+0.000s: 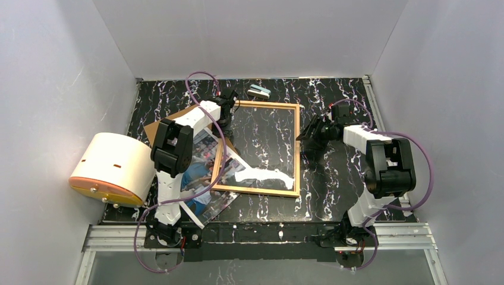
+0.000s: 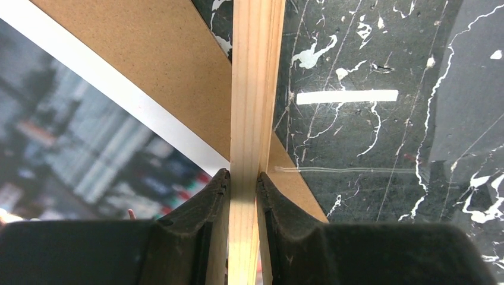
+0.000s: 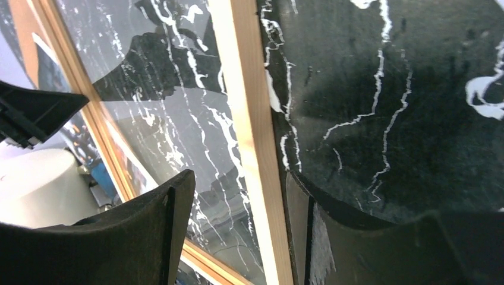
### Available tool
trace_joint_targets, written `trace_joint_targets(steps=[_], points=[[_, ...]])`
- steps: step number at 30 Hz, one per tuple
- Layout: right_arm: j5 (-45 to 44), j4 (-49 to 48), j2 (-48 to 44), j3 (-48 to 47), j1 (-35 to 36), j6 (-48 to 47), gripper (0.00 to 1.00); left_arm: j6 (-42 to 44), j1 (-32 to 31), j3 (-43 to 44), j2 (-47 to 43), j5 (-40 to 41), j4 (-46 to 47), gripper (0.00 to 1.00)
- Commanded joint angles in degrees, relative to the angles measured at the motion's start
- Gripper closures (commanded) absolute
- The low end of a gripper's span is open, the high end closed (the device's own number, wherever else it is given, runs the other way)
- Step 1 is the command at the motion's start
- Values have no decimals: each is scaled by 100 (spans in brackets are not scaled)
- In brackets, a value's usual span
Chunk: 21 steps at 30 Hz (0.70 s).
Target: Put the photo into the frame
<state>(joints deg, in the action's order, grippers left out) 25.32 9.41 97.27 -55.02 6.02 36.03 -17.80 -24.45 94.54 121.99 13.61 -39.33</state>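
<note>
1. The frame (image 1: 261, 142) lies in the middle of the black marbled desk (image 1: 339, 95), between the two arms.
2. The photo (image 1: 205, 199) lies at an angle on the left. Part of it is tucked under the frame's left rail and near-left corner, and the rest sticks out toward the left arm's base.
3. A brown board (image 1: 153, 127) lies beneath the photo and shows past its far-left edge.
4. In the left wrist view the left tool (image 2: 243, 184) pinches the frame's left rail, one finger on each side of the wood. The photo's white border and the brown board lie just left of that rail.
5. The right tool (image 3: 238, 178) is spread astride the frame's right rail. One finger is over the pane, apart from the wood, and the other is close against the rail's outer edge.
6. A white drum with an orange end (image 1: 113, 169) lies on its side at the desk's left edge.
7. A small pale blue object (image 1: 259, 91) sits just beyond the frame's far rail.
</note>
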Motion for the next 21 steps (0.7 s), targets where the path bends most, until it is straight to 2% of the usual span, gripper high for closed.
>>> trace_joint_targets(steps=[1, 8, 11, 16, 21], points=[[-438, 323, 20, -274, 4, 45, 33, -60, 58, -178, 182, -925, -376, 93], [-603, 438, -75, -327, 3, 220, 33, -231, 63, -104, -140, -1526, -192, 80], [-755, 599, -214, -402, 9, 229, 33, -320, 71, 65, -224, -796, -488, 72], [-1057, 799, -543, -520, 11, 244, 33, -400, 106, 195, -546, -595, -613, 50], [-902, 670, -591, -833, 353, 339, 34, -603, 139, 123, -1025, -460, -695, 42]])
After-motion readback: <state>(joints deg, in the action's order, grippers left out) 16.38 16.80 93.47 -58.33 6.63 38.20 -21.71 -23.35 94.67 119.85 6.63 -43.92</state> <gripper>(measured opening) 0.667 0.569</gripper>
